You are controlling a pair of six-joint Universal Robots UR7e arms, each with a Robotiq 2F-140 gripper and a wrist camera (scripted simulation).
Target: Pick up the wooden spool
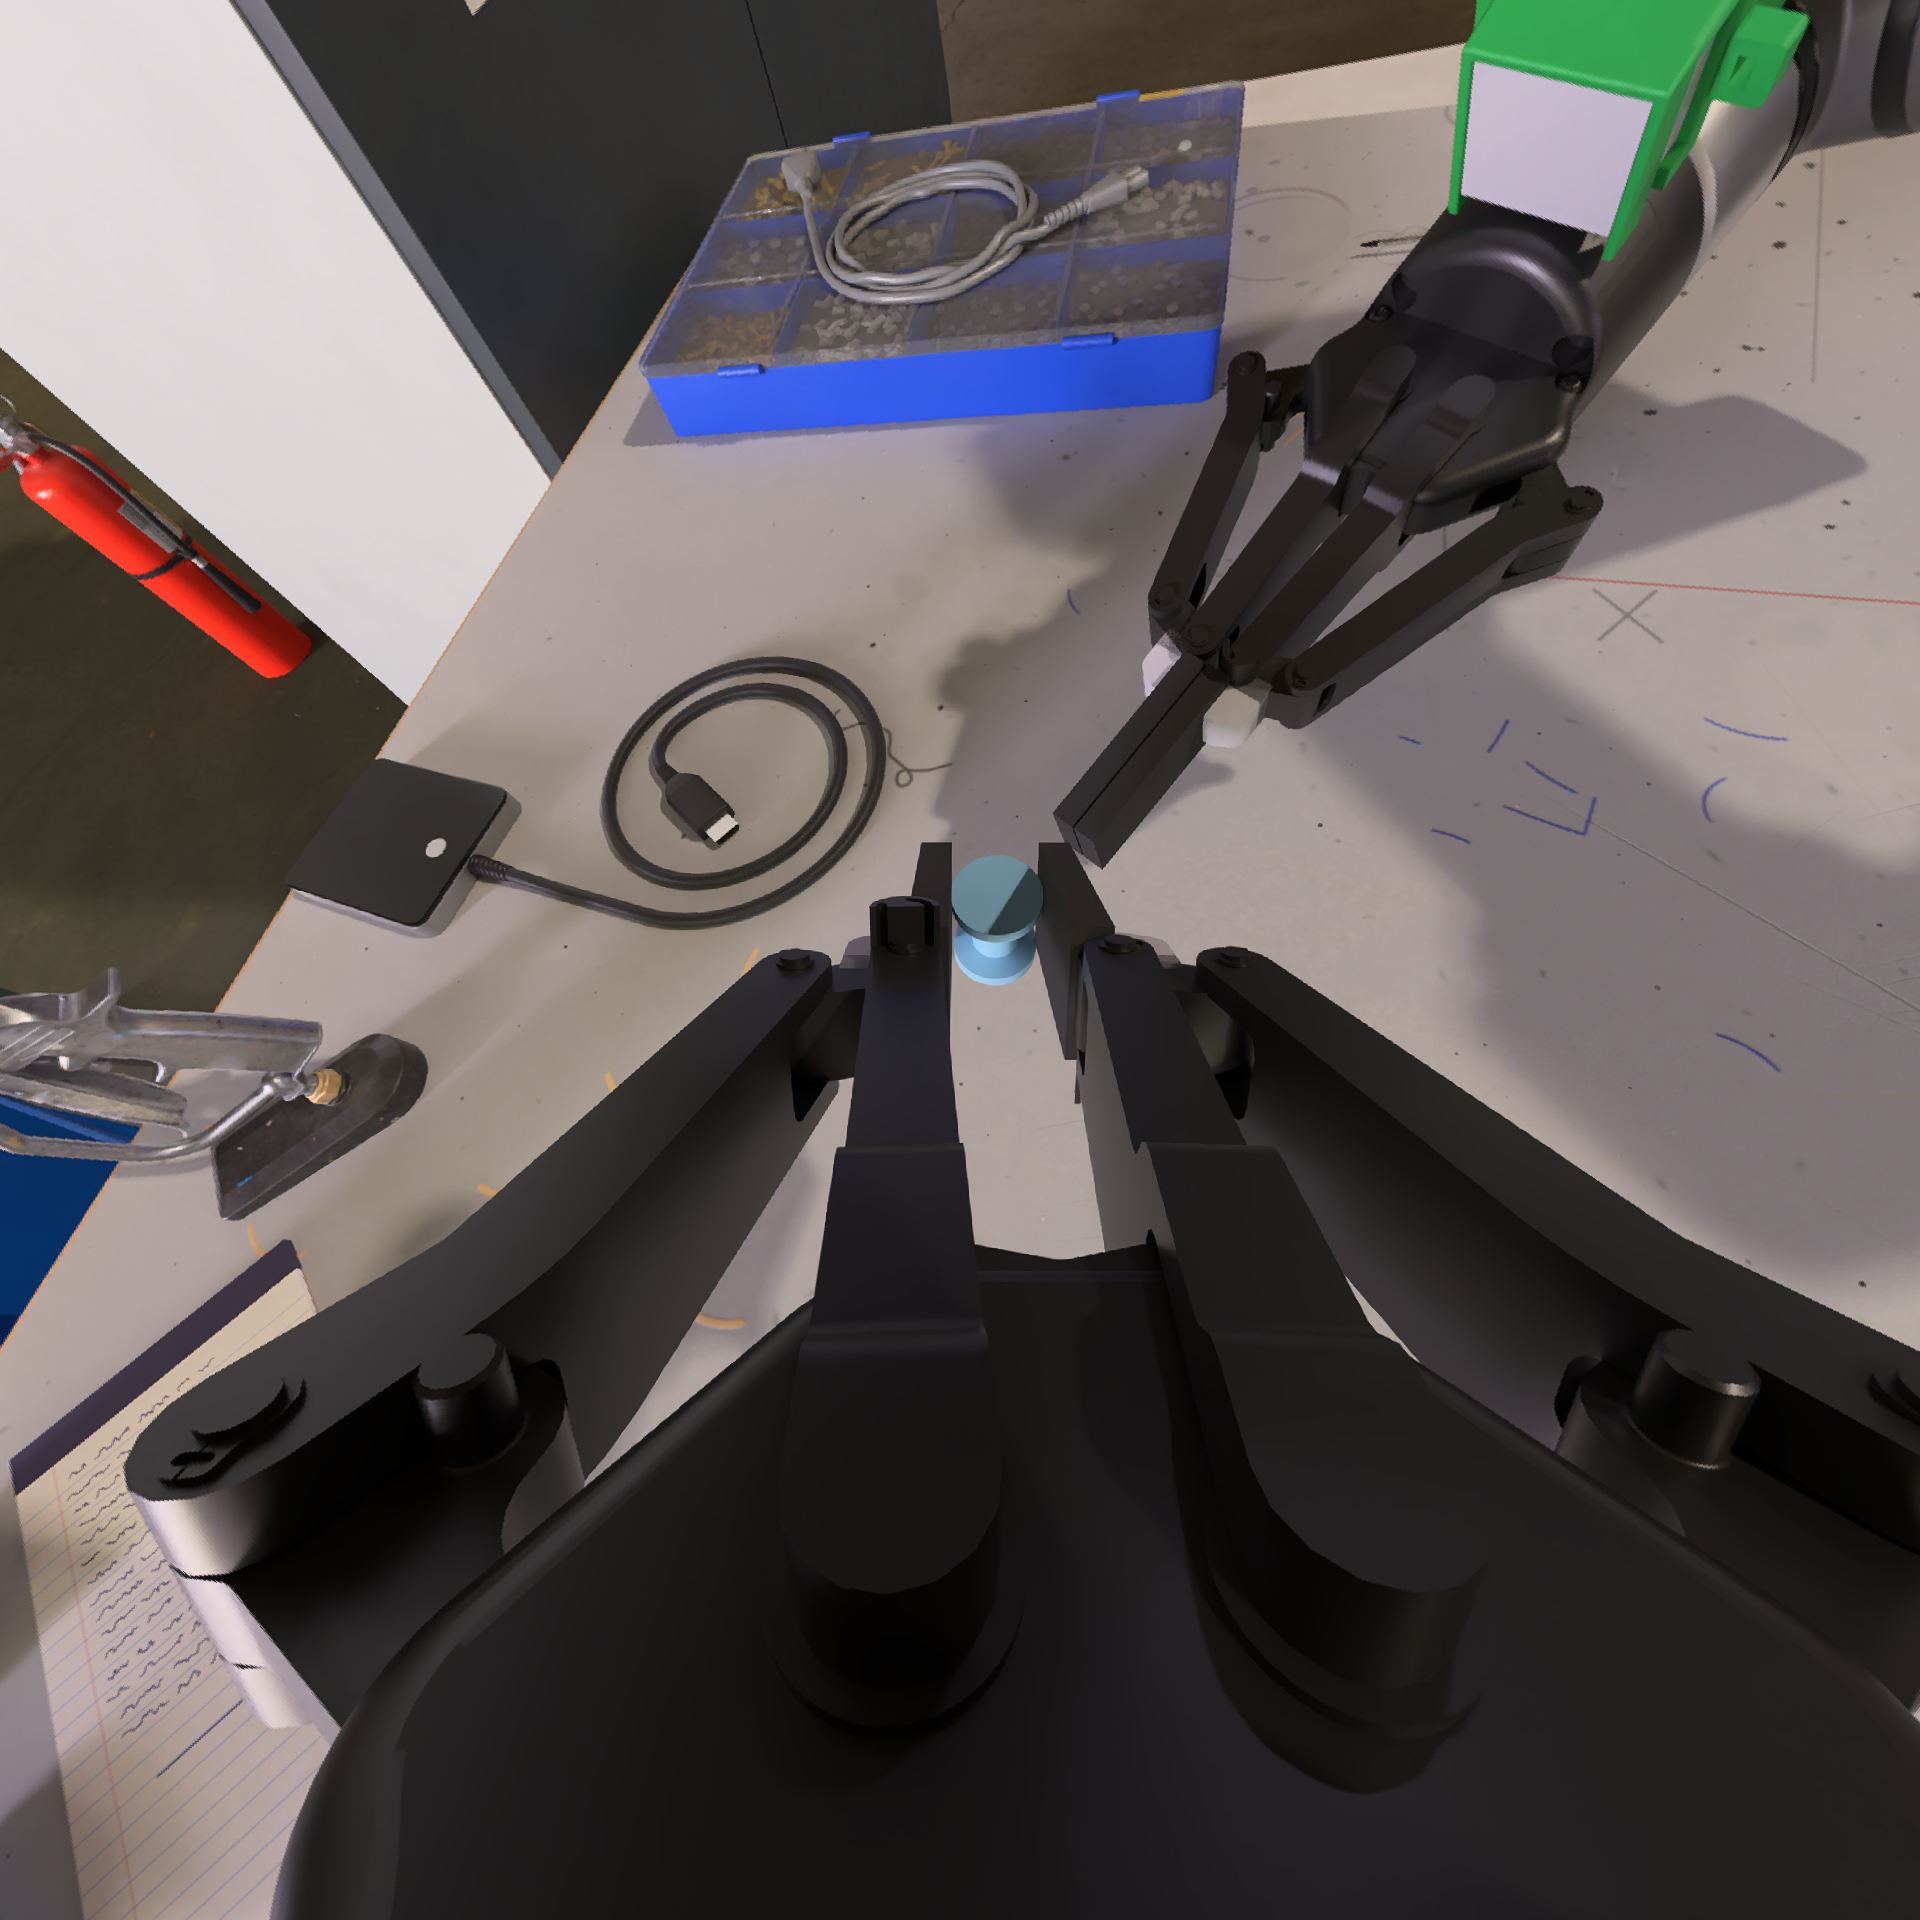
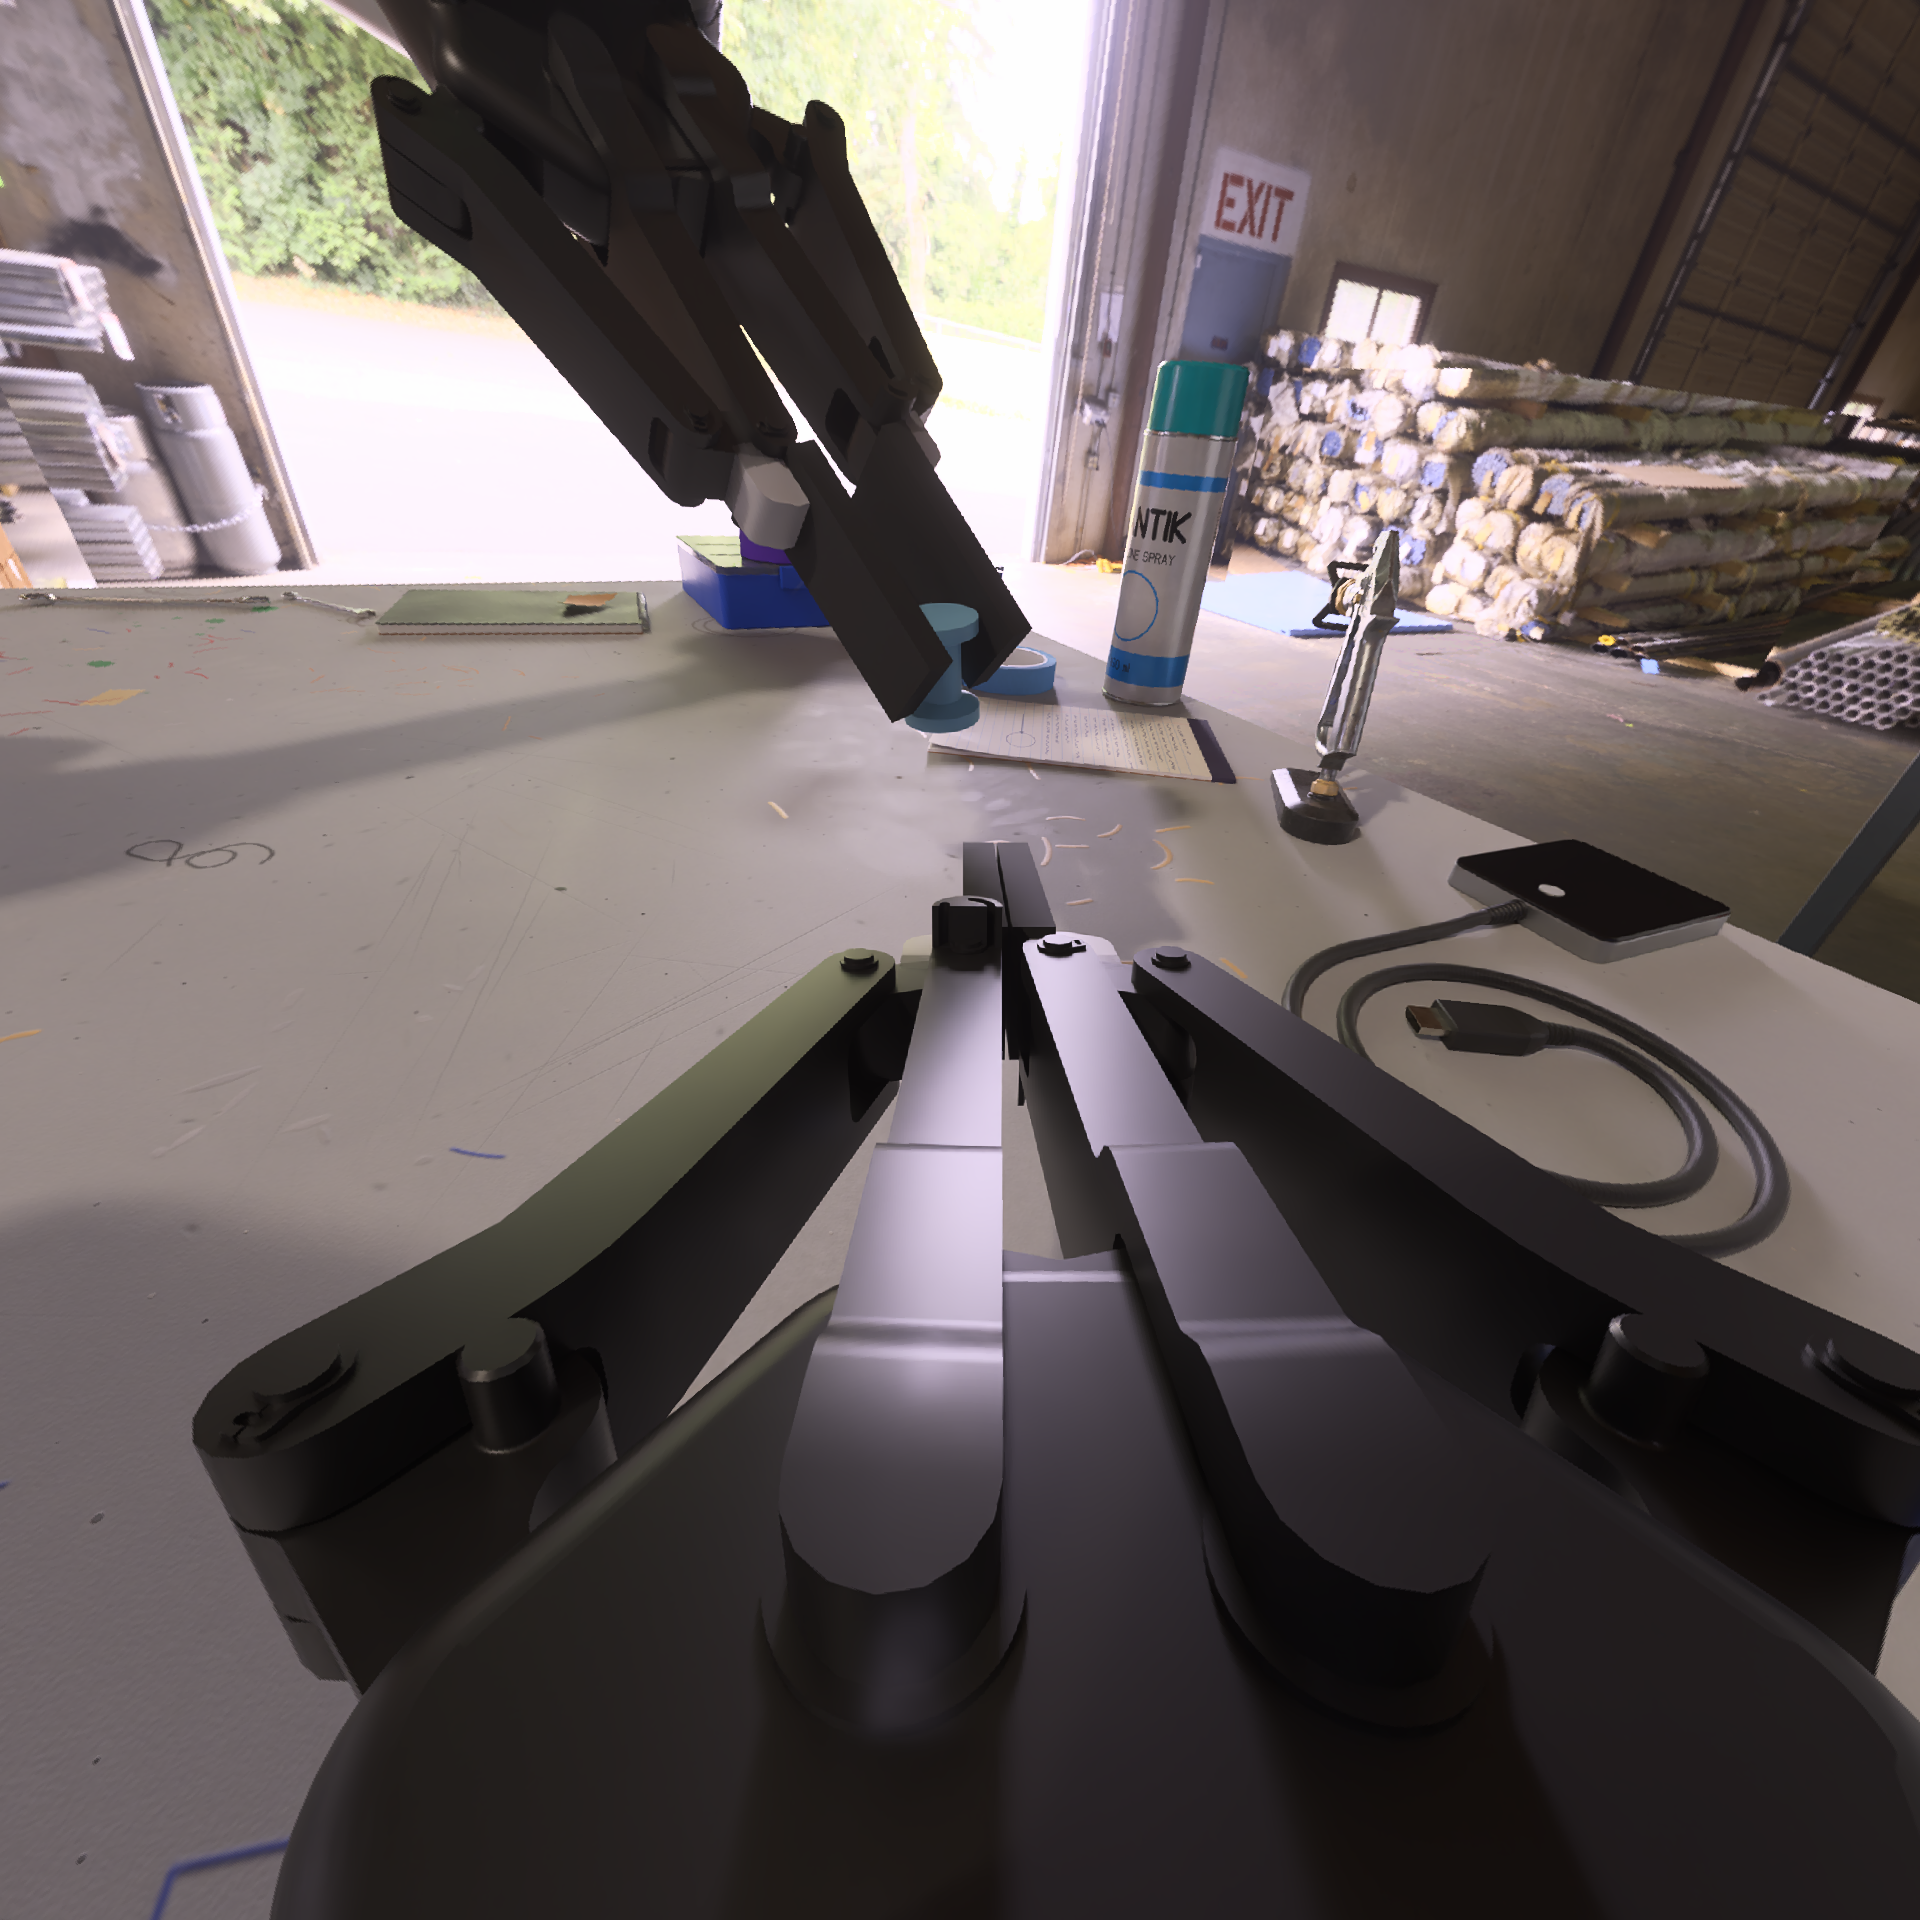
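1. left end effector (image 1: 994, 883) closed around the light-blue spool (image 1: 995, 920), one finger (image 1: 914, 997) on each side of its waist.
2. spool upright between the pads, low over the grey worktop (image 1: 831, 561); contact with it unclear.
3. right end effector (image 2: 1006, 883) pinched fully together, empty, parked just beside.
4. coiled black cable (image 1: 743, 790) near on the left.

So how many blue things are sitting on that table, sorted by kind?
spool: 1
boxes: 2, the compartment box and the small box
tape roll: 1
Total: 4
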